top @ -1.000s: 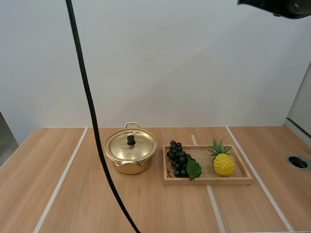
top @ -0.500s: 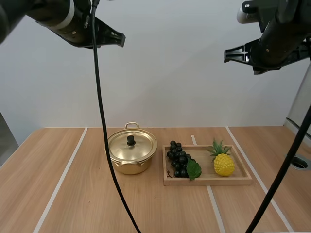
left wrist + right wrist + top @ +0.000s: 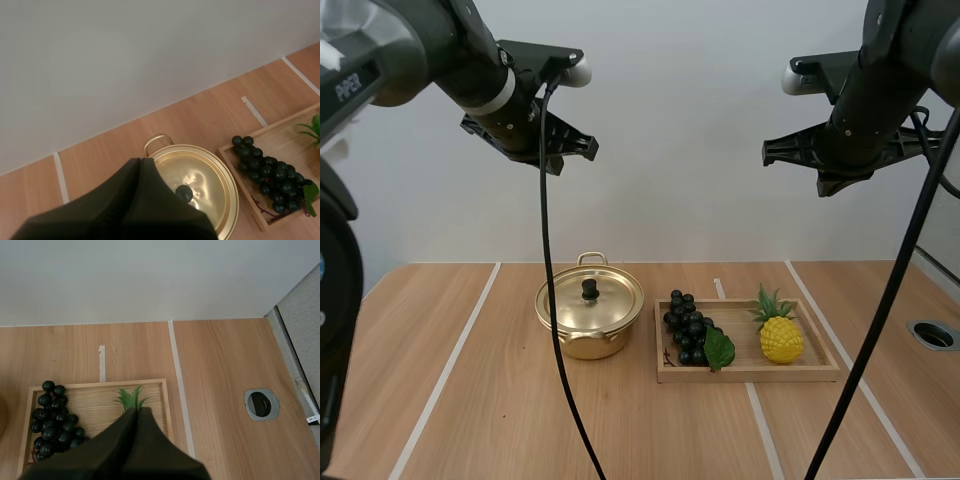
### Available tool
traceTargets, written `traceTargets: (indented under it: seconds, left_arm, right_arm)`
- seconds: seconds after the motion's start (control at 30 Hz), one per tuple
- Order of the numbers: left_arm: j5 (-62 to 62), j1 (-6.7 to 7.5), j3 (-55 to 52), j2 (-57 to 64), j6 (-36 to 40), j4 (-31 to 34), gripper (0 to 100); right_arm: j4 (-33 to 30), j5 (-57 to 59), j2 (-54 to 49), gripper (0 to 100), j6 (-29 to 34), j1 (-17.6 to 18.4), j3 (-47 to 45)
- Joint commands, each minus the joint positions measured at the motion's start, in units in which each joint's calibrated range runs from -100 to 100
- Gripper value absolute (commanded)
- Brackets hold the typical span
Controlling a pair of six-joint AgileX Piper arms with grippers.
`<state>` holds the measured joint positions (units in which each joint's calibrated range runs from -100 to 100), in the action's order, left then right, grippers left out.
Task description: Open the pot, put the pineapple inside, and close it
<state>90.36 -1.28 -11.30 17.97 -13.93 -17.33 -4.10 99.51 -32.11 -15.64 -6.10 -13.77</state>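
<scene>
Clenched empty, high above the desk [image 3: 470, 400]: left pincer [image 3: 142, 161] and right pincer [image 3: 136, 410]. At the right end of the wooden tray [image 3: 750, 373], pineapple [image 3: 780, 338]: bumpy yellow body, probably light rigid plastic, best pinched across the middle, below the spiky crown. Beside the tray, glossy brass-coloured pot [image 3: 585, 347], lid [image 3: 612, 300] on, liftable by its black knob [image 3: 589, 288].

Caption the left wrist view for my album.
Shut black left gripper over a lidded golden metal pot, dark grapes beside.

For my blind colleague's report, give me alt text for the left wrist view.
The left gripper, jaws shut together, hangs above a lidded gold pot. Beside the pot, dark grapes lie in a wooden tray.
</scene>
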Motion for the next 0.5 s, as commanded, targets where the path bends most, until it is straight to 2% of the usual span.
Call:
traceTargets:
  seconds: [0.0, 0.23, 0.3, 0.37, 0.47]
  left_arm:
    - [3.88, 0.02, 0.11, -1.82, -1.36, -2.13, 0]
    - [9.64, 0.02, -0.31, -6.40, -2.84, -3.80, 0]
    - [9.64, 0.02, -0.31, -7.99, -4.34, -4.82, 3]
    - [9.64, 0.02, -0.31, -9.37, -5.23, -5.76, 14]
    - [9.64, 0.02, -0.31, -10.85, -5.23, -6.64, 40]
  right_arm:
    - [-0.20, 0.49, 0.57, 0, -0.81, -0.18, 0.19]
    - [-0.10, 0.49, 2.56, 0, -1.55, -0.18, 0.19]
    - [0.01, 0.49, 2.94, 0, -1.65, -0.18, 0.01]
    - [0.01, 0.49, 3.34, 0, -1.98, -0.18, 0.01]
    - [0.01, 0.49, 3.86, 0, -3.07, -0.18, 0.01]
